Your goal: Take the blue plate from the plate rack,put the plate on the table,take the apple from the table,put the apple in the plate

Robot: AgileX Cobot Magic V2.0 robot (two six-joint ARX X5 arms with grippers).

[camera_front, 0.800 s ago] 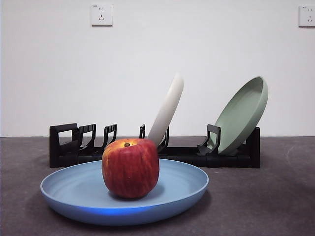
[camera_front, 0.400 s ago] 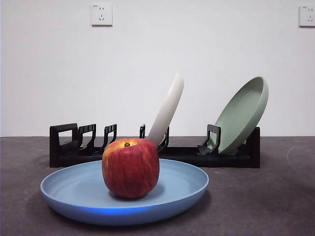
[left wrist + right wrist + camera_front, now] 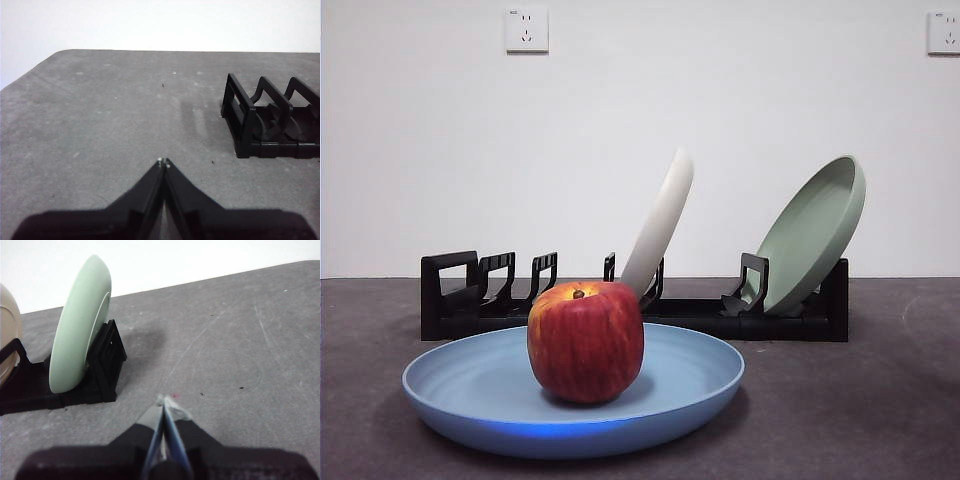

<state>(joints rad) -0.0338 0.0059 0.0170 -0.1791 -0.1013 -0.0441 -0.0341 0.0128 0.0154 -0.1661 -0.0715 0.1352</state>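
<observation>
Cream plate (image 3: 662, 220), green plate (image 3: 812, 236), two wall sockets (image 3: 526, 30)

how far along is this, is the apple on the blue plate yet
It looks finished. The blue plate lies flat on the table, out of the plate rack, and the apple sits upright in it. Nothing is in hand: the left gripper and right gripper are shut and empty. Nothing appears left.
</observation>
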